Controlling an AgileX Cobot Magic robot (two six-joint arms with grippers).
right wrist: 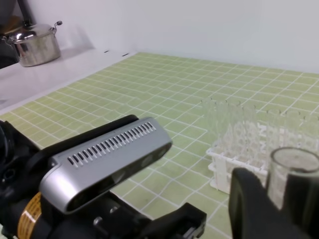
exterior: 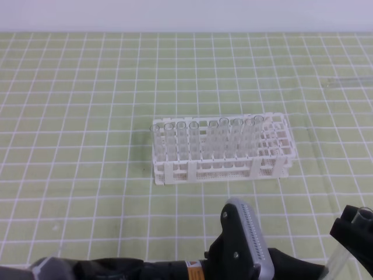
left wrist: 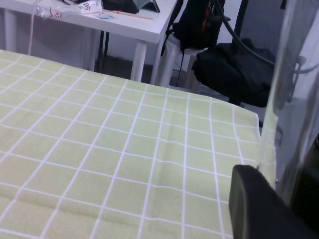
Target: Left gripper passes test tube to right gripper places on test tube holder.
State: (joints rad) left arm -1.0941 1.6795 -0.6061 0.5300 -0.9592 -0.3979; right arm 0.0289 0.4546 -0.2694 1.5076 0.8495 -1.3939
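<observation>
The left gripper [exterior: 256, 274], bearing a grey camera module [exterior: 252, 236], reaches low across the green checked tablecloth [exterior: 87, 146]; whether it is spread or pinching cannot be told. Beyond, the white test tube holder [exterior: 280, 166] stands stocked with clear tubes [exterior: 195, 140]. At far right, the right gripper [exterior: 352, 233] pinches the test tube [exterior: 362, 217] upright.

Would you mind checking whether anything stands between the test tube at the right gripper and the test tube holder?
Nothing visible does. The test tube sits between the right gripper's fingers, and only bare checked cloth separates it from the test tube holder, whose right-hand holes look free.
</observation>
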